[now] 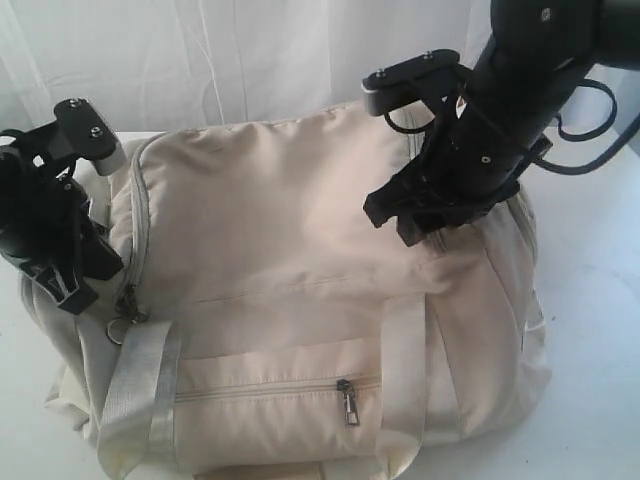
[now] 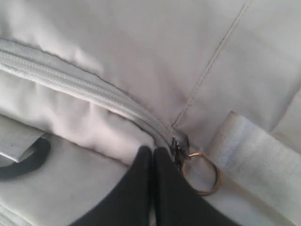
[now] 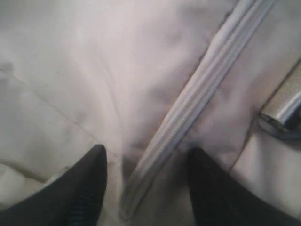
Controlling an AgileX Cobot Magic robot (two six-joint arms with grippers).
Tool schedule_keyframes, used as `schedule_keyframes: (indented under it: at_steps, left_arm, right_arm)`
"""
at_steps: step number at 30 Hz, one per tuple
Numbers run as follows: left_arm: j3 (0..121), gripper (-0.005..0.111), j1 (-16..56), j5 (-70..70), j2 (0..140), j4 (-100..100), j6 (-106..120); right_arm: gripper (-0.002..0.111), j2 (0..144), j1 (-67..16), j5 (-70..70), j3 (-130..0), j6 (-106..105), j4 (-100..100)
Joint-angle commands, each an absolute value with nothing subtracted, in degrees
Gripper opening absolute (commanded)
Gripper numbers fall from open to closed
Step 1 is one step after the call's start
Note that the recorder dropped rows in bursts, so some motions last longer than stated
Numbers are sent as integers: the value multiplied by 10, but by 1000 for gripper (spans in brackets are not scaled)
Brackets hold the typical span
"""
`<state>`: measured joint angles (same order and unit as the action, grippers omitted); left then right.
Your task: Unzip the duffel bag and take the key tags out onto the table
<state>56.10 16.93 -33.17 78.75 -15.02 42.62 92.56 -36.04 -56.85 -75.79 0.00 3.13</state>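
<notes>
The cream duffel bag (image 1: 290, 220) lies zipped on the white table (image 1: 600, 300). My left gripper (image 1: 75, 290) sits at the bag's left end, its black fingers pressed together (image 2: 153, 150). It rests just beside the dark main zipper pull (image 2: 180, 147), which carries a brass ring (image 2: 201, 172); nothing shows between the pads. My right gripper (image 1: 415, 225) presses on the bag's top right. It is open (image 3: 146, 155), one finger on each side of the closed zipper (image 3: 197, 94). The key tags are hidden.
A front pocket with its own dark zipper pull (image 1: 348, 402) faces the camera. Shiny webbing handles (image 1: 135, 390) run down the bag's front. A white curtain (image 1: 250, 50) hangs behind. Bare tabletop shows to the right of the bag.
</notes>
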Motion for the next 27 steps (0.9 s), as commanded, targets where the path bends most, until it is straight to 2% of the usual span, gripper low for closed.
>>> schedule_keyframes:
  at_steps: [1,4,13,23,27]
  left_arm:
    - [567,0,174,-347,786,-150,420]
    - [585,0,174,-352,774,-150,420]
    - [647,0,174,-360,714,-150,403]
    - [654,0,173,-396,655,-92,354]
    - [654,0,173,-435,644,-66,316]
  right_arm:
    - [26,935,-361,-567,-759,39,108]
    - [0,928,-361,-560,-759,39,111]
    - [0,858,-361,-538,-772,38,107]
    - [0,767,-361,-565,-775,63,104]
    - [14,750,-361,-606,-775,63,85]
